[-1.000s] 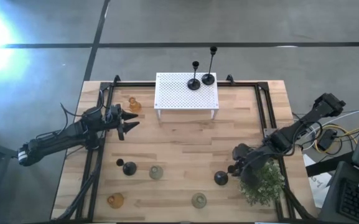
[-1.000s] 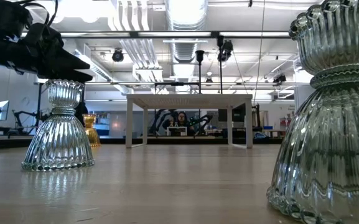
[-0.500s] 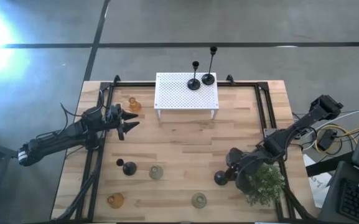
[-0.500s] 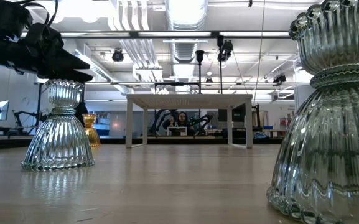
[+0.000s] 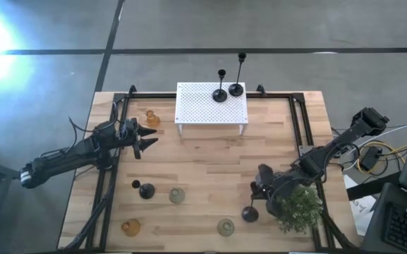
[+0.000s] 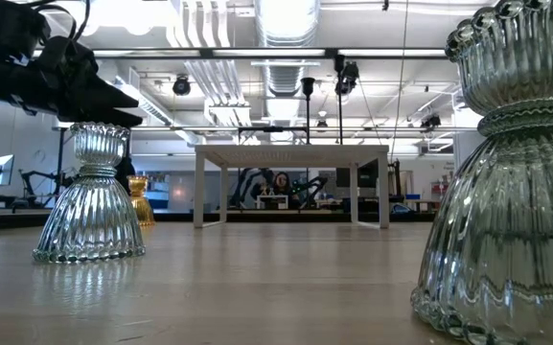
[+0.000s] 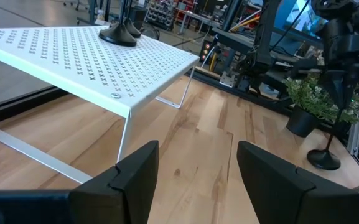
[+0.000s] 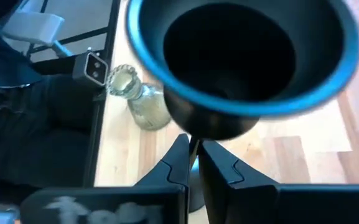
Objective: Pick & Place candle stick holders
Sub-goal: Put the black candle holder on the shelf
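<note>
My right gripper (image 5: pixel 259 192) is shut on a black candle stick holder (image 5: pixel 250 213) at the near right, beside the plant. The holder's cup (image 8: pixel 241 62) fills the right wrist view. My left gripper (image 5: pixel 147 138) hovers open over the table's left side with nothing between its fingers. Two black holders (image 5: pixel 220 94) (image 5: pixel 236 89) stand on the white rack (image 5: pixel 210 106). On the table stand an amber holder (image 5: pixel 151 118), a black one (image 5: pixel 147 190), a pale green one (image 5: pixel 178 195), another amber (image 5: pixel 131 227) and another green (image 5: pixel 226 227). My right gripper pinches the black holder's thin stem (image 8: pixel 193 148) between its two fingers, just under the cup. The fingers slant down from the table's right and lie across the stem. The holder stands nearly upright below them. Whether its round base (image 7: pixel 324 160) rests on the table I cannot tell.
The bushy plant (image 5: pixel 298 207) stands right against my right arm. A black frame rail (image 5: pixel 305 134) runs along the table's sides. The low view is flanked by two glass holders (image 6: pixel 89 196) (image 6: pixel 506 182). Bare wood lies between the rack and the near row.
My right gripper has moved toward the table's near left, onto the black holder, and shut on its stem. The holder's base has shifted a little toward the near edge. My left arm has kept still.
</note>
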Controlling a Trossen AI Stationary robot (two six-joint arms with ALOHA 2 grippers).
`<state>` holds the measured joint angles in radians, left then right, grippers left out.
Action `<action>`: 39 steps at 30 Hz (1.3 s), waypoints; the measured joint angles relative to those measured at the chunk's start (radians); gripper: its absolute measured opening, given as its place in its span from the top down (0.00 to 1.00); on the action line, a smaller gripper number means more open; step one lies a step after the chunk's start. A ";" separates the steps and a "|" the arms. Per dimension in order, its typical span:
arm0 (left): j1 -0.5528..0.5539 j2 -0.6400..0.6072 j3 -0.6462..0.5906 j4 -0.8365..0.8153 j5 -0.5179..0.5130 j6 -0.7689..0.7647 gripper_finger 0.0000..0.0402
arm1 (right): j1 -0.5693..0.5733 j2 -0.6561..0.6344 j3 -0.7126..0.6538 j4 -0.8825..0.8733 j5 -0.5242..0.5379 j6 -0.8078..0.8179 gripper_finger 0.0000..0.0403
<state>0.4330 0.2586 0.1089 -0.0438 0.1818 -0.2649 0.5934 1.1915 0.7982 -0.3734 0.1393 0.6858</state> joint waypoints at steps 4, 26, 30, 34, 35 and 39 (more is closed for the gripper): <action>0.000 0.000 0.000 -0.002 0.000 0.006 0.45 | -0.001 -0.002 0.000 0.000 0.022 -0.016 0.97; 0.000 0.001 0.000 0.052 -0.033 -0.179 0.45 | -0.128 -0.055 0.163 -0.196 0.100 -0.248 0.98; -0.001 0.001 0.001 0.071 0.025 -0.157 0.45 | -0.173 -0.055 0.227 -0.243 0.095 -0.316 0.98; -0.001 0.006 0.001 0.187 0.092 -0.145 0.45 | -0.222 -0.055 0.297 -0.268 0.060 -0.395 0.98; -0.003 0.009 0.002 0.224 0.116 -0.144 0.45 | -0.236 -0.055 0.313 -0.267 0.044 -0.414 0.98; -0.019 0.037 0.004 0.359 0.192 -0.144 0.45 | -0.299 -0.055 0.375 -0.265 -0.030 -0.481 0.98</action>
<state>0.4143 0.2954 0.1126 0.3150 0.3741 -0.4088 0.2946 1.1367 1.1734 -0.6386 0.1091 0.2050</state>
